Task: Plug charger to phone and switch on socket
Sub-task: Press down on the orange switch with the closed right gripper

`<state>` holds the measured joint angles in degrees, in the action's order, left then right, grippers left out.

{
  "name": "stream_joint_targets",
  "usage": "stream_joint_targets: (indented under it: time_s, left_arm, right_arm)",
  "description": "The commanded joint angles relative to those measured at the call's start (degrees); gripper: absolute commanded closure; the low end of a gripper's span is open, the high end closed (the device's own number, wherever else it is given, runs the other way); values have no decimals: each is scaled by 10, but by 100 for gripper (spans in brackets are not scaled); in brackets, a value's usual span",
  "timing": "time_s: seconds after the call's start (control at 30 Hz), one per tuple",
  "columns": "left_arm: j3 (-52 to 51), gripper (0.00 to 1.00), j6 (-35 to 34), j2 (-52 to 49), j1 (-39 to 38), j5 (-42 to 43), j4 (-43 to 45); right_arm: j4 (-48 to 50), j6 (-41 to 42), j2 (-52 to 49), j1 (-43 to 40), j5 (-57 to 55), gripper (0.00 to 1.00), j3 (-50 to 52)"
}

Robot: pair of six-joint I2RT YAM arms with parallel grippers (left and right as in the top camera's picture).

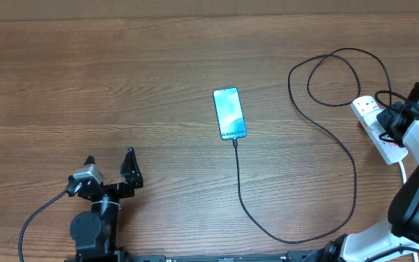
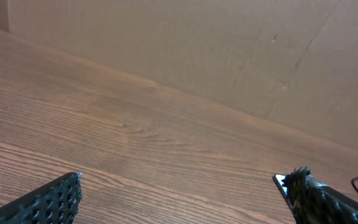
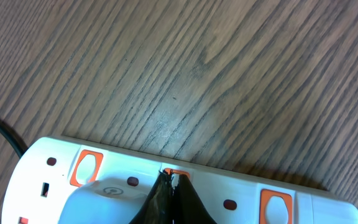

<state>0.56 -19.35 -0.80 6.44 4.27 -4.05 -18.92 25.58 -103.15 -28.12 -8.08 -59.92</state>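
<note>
I see my right gripper (image 3: 171,182) pinched shut, empty, tips at the power strip's (image 3: 241,186) orange switch (image 3: 181,173); left gripper (image 1: 110,156) gaping, empty

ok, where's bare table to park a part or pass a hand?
Widest bare patch: the table left of the phone, beyond the open left pincer. Smaller one: inside the charger loop, right of the phone. Crowded: right edge, around socket and shut right pincer.
</note>
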Motion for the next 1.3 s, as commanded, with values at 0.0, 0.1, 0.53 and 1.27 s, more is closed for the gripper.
stream_joint_targets:
  time_s: [0.0, 0.1, 0.53, 1.27]
  left_arm:
    - [-3, 0, -5, 5, 3, -4, -1]
    - [-3, 0, -5, 5, 3, -4, -1]
    - [-3, 1, -5, 5, 3, -4, -1]
    - [-3, 1, -5, 5, 3, -4, -1]
  right_arm:
    - [10, -6, -6, 3, 22, 96, 11]
    - [17, -6, -6, 3, 22, 96, 18]
    - [25, -21, -6, 4, 39, 96, 27]
    - [33, -36, -7, 11, 40, 96, 44]
